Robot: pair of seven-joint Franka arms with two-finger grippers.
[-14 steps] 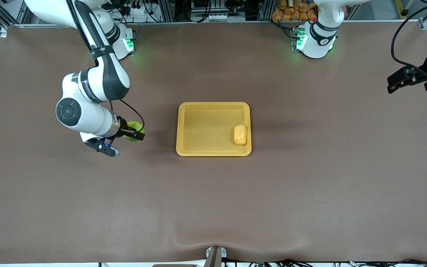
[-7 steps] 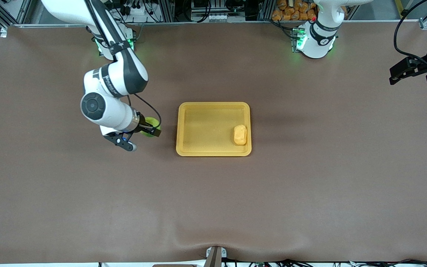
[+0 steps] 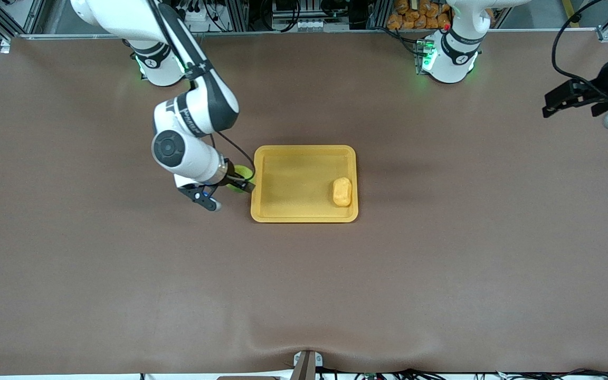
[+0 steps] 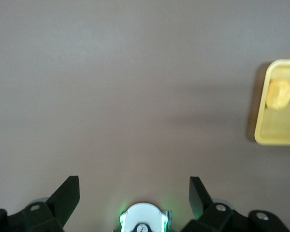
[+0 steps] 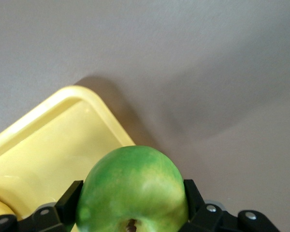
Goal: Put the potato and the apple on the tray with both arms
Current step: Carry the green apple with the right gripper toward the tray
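I have the right gripper (image 3: 241, 183) clenched on the apple (image 3: 239, 172) at the tray's (image 3: 304, 216) nine-o'clock rim — potato (image 3: 342, 191) inside at four o'clock — the left gripper (image 4: 134, 193) waits, released, over bare worktop (image 3: 441, 274).

Right claw (image 3: 240, 183) carried apple (image 3: 239, 172) to tray (image 3: 304, 216).

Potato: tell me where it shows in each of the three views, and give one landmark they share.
Front view: the potato lies in the tray, at the end toward the left arm, near the rim.
Left wrist view: the potato shows small, in the tray's visible corner.
Right wrist view: only a sliver at the picture's edge might be it; the apple, held by the right gripper, fills the foreground.
Shared landmark: the yellow tray.
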